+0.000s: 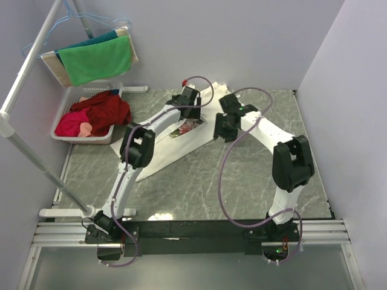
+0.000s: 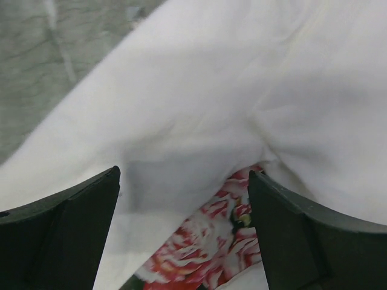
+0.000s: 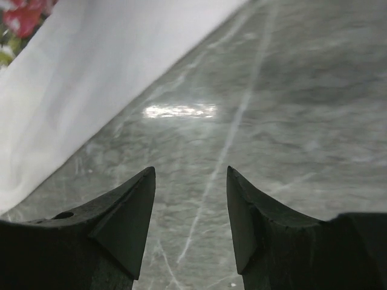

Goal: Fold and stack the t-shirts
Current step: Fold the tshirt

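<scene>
Left claw [image 2: 183, 175] gapes over t-shirt [image 1: 164, 156] lying diagonally, near-left to far-right.

Soft, even light from above fills the top view. It is sharp throughout, with weak shadows and a pale sheen on the table [image 1: 199, 193] near its near edge. In the left wrist view the t-shirt [image 2: 199, 90] is blurred and almost washed out at upper right. The right wrist view shows a bright glare streak on the table — the right gripper [image 3: 190, 170] is a dark silhouette.
</scene>
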Robot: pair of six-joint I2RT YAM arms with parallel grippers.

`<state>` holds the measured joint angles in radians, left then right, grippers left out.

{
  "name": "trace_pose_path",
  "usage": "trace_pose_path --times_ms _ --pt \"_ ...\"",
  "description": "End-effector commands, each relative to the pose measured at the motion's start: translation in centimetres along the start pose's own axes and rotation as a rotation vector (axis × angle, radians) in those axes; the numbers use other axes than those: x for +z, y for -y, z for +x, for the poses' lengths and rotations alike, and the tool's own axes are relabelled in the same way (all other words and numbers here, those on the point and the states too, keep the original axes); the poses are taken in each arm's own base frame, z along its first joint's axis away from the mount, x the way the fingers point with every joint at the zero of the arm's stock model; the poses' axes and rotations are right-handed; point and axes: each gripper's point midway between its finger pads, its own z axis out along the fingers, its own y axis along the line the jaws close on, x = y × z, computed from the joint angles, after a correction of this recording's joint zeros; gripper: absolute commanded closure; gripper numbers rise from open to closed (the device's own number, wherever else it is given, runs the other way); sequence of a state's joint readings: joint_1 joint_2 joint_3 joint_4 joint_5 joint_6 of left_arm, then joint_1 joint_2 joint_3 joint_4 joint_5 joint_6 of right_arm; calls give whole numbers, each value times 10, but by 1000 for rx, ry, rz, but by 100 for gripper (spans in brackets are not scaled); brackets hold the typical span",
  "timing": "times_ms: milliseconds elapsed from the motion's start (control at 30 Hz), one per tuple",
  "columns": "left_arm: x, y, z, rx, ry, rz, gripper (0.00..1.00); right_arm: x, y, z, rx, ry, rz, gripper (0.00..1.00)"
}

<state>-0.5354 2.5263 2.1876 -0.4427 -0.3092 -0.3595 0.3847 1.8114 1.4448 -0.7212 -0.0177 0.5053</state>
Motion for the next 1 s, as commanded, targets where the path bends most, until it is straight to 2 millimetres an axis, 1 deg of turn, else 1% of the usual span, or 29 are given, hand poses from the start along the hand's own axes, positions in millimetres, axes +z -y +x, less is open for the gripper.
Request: trace_pose_path --times_ms 0,33,67,100,133,167,200,233,267,300,333,367,400,433,467,500,533,567,600,667,700,733,767,800,833,867,900,967 --pt "-60 -32 -85 -67 143 -28 7 6 -54 -4 -104 35 -55 42" --pt "-62 -52 -93 -84 149 -75 7 10 -63 2 -132 18 -58 42" --pt "-62 -64 -97 -98 147 -100 7 22 -71 13 -170 -12 -53 42" --pt "-66 -75 -104 -122 150 -119 7 19 -95 20 -220 -9 -81 42" --pt "-65 -99 -110 -151 154 -149 7 21 -104 29 -252 -21 -81 43" --pt "-65 -106 -109 -163 143 -140 7 32 -111 37 -278 -37 -72 42" --pt "-69 -114 -115 -177 154 -137 7 28 -135 45 -323 -31 -110 42" --pt "-69 -127 -117 -183 151 -137 7 28 -146 49 -344 -35 -126 42" --pt "-68 -127 -116 -175 140 -111 7 39 -152 55 -370 -52 -124 42" --pt "-70 -134 -119 -167 145 -113 7 33 -172 51 -391 -25 -158 42" --pt "-70 -135 -119 -161 143 -102 7 33 -183 59 -427 -33 -166 42" --pt "-69 -133 -117 -154 132 -67 7 42 -192 69 -451 -64 -186 42" --pt "-69 -138 -118 -153 129 -67 7 36 -209 64 -463 -44 -227 42" --pt "-68 -140 -117 -151 124 -61 7 35 -221 69 -493 -40 -262 42" --pt "-66 -141 -115 -147 115 -48 7 41 -227 72 -505 -46 -277 42" --pt "-65 -146 -116 -154 113 -44 7 38 -238 71 -514 -39 -315 42" --pt "-64 -148 -113 -154 105 -40 7 39 -244 73 -539 -36 -335 42" --pt "-62 -149 -113 -157 101 -38 7 47 -246 77 -550 -50 -340 42" --pt "-60 -153 -112 -155 95 -36 7 43 -255 78 -562 -53 -376 42" --pt "-57 -157 -108 -153 78 -34 7 52 -261 88 -601 -76 -403 42" --pt "-57 -158 -109 -158 76 -27 7 52 -266 88 -611 -72 -419 42" --pt "-56 -159 -108 -157 72 -24 7 54 -271 92 -630 -79 -442 42" --pt "-56 -159 -107 -158 71 -24 7 61 -273 102 -643 -98 -448 41" --pt "-56 -160 -106 -158 68 -26 7 62 -278 104 -646 -102 -461 42" --pt "-57 -160 -106 -158 68 -26 7 63 -280 112 -650 -130 -485 42" --pt "-56 -160 -104 -158 64 -27 7 70 -280 120 -652 -154 -486 42" --pt "-57 -160 -104 -160 61 -29 7 73 -280 127 -656 -169 -490 42" --pt "-56 -159 -102 -161 55 -22 7 78 -278 136 -666 -190 -487 42"
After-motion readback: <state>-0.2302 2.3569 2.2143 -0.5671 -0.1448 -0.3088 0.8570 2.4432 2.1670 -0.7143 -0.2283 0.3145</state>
